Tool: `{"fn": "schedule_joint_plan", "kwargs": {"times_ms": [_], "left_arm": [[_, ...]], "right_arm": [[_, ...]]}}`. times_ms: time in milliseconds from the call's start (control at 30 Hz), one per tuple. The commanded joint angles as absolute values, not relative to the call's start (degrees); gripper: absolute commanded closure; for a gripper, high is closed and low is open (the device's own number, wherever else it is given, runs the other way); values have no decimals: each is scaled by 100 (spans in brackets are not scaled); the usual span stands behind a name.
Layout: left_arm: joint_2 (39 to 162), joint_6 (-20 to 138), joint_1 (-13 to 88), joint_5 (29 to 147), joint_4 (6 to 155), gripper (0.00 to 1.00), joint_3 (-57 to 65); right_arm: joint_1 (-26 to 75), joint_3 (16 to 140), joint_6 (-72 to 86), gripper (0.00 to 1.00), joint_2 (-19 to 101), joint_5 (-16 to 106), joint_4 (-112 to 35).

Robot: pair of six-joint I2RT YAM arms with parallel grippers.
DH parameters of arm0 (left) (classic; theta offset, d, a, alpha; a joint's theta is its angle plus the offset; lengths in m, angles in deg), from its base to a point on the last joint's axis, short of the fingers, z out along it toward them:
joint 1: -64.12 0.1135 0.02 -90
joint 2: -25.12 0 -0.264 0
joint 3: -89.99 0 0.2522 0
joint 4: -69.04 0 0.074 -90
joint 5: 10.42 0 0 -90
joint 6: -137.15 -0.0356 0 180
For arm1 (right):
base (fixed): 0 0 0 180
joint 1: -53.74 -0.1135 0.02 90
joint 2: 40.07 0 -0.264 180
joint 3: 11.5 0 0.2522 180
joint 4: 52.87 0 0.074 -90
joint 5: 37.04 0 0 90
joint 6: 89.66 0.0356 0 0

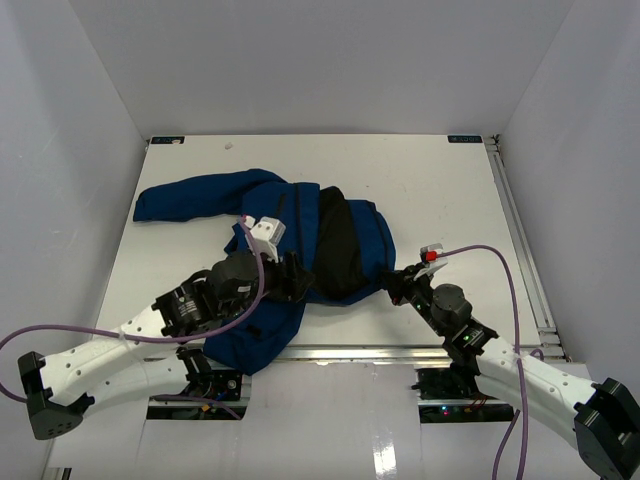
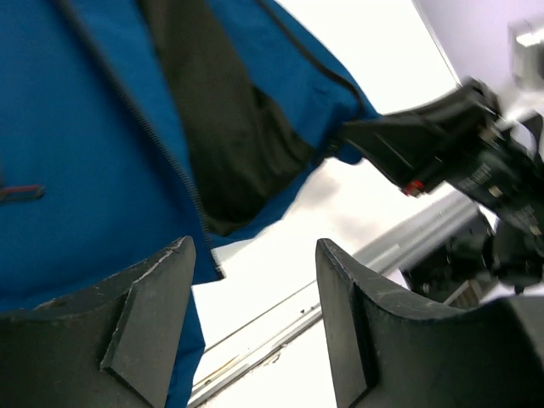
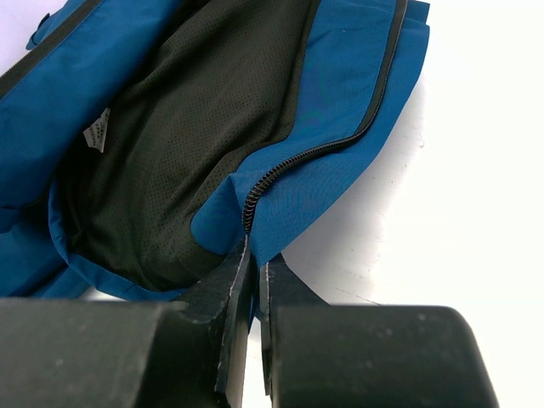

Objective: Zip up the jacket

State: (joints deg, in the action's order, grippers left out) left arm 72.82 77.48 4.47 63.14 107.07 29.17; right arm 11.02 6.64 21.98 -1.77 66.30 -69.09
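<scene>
Two hands at the jacket (image 1: 260,195), lying open mid-frame on the surface (image 1: 440,190): left hand (image 2: 255,245) spread, right hand (image 3: 257,255) pinching the hem by the zipper (image 3: 253,200). Fabric likely soft, light, slippery; grip the stiffer zipper edge.

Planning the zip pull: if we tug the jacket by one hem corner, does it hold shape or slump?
Probably floppy: the jacket lies crumpled in folds, lining exposed. It likely drags rather than lifting whole, since the right end effector pinches only a hem corner. The smooth white table may let it slide.
</scene>
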Motion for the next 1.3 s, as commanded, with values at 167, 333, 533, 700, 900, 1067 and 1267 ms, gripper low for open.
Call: {"fn": "schedule_joint_plan", "kwargs": {"times_ms": [167,333,533,700,900,1067,1267], "left_arm": [[7428,8616,1526,6810,10845,34,3303],[7784,8629,1956,7919,9855,39,3674],[8502,8760,1950,8964,8862,44,3872],[8840,8748,1920,9040,8765,46,4040],[8982,8656,1722,8835,8933,45,4160],[9352,8650,1511,8527,9013,45,4090],[9562,8702,1490,8106,9098,50,4117]], "right_arm": [[1138,903,2179,92,-375,6631,-7068],[1134,881,2169,92,-434,6640,-7022],[1131,841,2169,92,-430,6675,-7013],[1138,824,2153,92,-421,6693,-7014],[1138,815,2169,92,-320,6676,-7090],[1134,806,2193,92,-278,6652,-7128],[1129,797,2178,92,-315,6667,-7115]]}}
